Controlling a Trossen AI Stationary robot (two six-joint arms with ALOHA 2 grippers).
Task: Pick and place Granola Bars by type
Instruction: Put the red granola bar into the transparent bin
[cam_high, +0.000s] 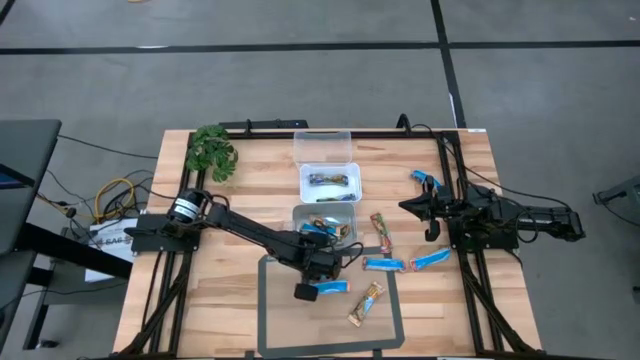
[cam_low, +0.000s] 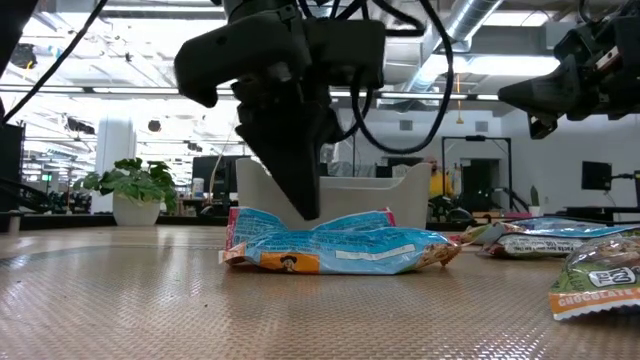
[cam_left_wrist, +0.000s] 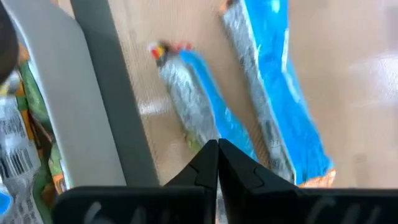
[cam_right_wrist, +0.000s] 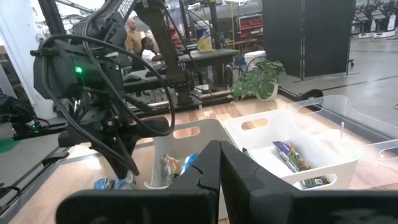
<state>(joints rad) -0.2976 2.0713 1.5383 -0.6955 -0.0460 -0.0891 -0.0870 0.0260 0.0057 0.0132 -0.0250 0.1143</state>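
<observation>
The pale wooden desk (cam_high: 230, 310) stood on grey concrete floor (cam_high: 300, 80), a leafy plant (cam_high: 211, 153) at its upper left corner. At lower centre, the left pincer (cam_high: 307, 292) was clenched, its tips touching a blue granola bar (cam_high: 333, 287) lying flat on the grey-outlined mat (cam_high: 390, 320). The right pincer (cam_high: 432, 234), also clenched and empty, hung at right of centre, other bars (cam_high: 383, 264) scattered between them.

A wooden table (cam_high: 230, 300) carries scattered granola bars (cam_high: 383, 265), two white bins (cam_high: 330, 185), a plant (cam_high: 211, 153) and a taped rectangle (cam_high: 262, 310).
</observation>
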